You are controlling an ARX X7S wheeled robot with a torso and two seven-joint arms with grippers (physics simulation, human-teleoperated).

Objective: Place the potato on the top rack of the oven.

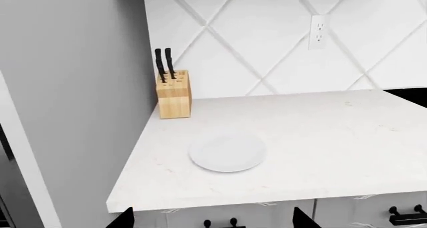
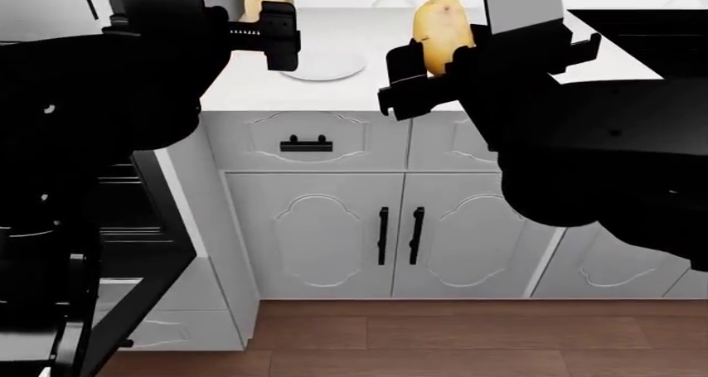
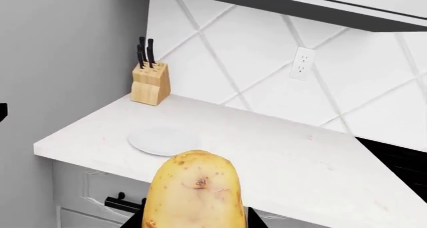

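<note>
Holding the potato [image 2: 443, 36] upright in my right gripper [image 2: 470, 66], I keep its long axis vertical, the rounded end pointing up; my 2 black fingers [image 2: 412, 77] pinch its lower half, in the air before the counter's front edge. Its skin is yellow-tan with small brown specks, smooth and oval. The white countertop [image 1: 320, 138] is flat stone with faint marbling, and a round white plate [image 1: 228, 152] lies near its front edge with open surface around it. A wooden knife block [image 1: 174, 93] stands in the back corner beside the grey wall. My left gripper [image 2: 271, 33] is spread and holds nothing.
</note>
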